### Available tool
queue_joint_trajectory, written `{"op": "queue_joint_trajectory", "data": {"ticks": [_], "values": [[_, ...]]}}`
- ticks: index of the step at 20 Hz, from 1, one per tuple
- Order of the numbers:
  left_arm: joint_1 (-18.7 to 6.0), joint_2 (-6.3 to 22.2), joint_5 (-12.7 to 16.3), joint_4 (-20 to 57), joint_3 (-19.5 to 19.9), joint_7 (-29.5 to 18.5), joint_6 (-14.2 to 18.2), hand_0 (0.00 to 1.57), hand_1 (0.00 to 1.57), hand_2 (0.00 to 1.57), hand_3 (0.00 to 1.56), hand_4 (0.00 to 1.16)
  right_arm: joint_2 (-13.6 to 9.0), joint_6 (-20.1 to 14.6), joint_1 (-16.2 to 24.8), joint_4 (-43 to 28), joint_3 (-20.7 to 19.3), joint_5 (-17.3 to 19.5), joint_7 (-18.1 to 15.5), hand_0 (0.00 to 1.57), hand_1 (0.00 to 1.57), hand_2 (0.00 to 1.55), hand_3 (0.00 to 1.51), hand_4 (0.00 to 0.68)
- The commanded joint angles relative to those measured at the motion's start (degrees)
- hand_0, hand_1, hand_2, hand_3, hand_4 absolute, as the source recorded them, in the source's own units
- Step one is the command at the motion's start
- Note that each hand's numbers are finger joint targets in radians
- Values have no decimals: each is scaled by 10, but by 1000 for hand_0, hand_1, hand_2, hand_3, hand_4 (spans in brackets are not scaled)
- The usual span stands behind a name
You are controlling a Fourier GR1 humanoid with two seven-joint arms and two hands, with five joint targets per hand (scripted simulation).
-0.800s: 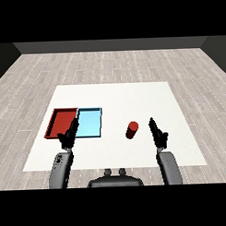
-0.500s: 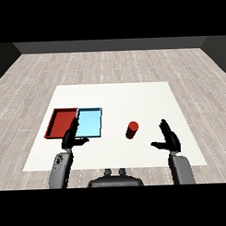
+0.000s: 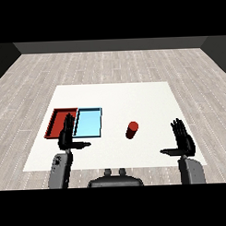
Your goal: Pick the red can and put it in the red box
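Head view, looking down across a white table [image 3: 132, 93] set on a grey plank floor [image 3: 108, 64]. Red can [image 3: 131, 130] upright on the bare tabletop, a little right of centre, touched by neither hand. Red tray [image 3: 56, 121] and light blue tray [image 3: 89, 122] side by side at the left, edges touching, red one outermost. Can well apart from the red tray, with the blue tray between the two.

Right hand [image 3: 183, 140] raised at the table's right near edge, palm turned inward toward the can, fingers straight and spread wide, thumb stuck out to the left. Nothing held. Clear gap of tabletop between this hand and the can, hand to the can's right and nearer the table's front edge.

Left hand [image 3: 67, 135] up at the near left, overlapping the front edge of the red tray where it meets the blue one. Fingers straight and pointing away, thumb out to the right, nothing held.

Grey forearms [image 3: 60, 169] rising from both lower corners.
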Motion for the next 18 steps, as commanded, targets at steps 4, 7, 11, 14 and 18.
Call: {"op": "queue_joint_trajectory", "data": {"ticks": [4, 7, 11, 14, 18], "values": [[-8, -10, -2, 46, 8, -73, -9, 0, 0, 0, 0, 0, 30, 8, -3, -13, 1, 14, -5, 0, 0, 0, 0, 0], [23, 2, 10, -3, 12, -50, -21, 0, 0, 0, 0, 0, 29, 33, 4, 47, -18, 41, -65, 0, 0, 0, 0, 0], [36, -20, 3, -1, -13, -59, -20, 0, 0, 0, 0, 0, 30, 41, 37, -20, -26, 12, -12, 0, 0, 0, 0, 0], [-33, 4, 21, 37, 33, -40, -16, 0, 0, 0, 0, 0, 39, 31, -33, 51, -13, 26, -8, 0, 0, 0, 0, 0], [12, 1, 24, 42, 29, -80, -34, 0, 0, 0, 0, 0, 58, 15, -21, 16, 9, 51, 10, 0, 0, 0, 0, 0]]}}
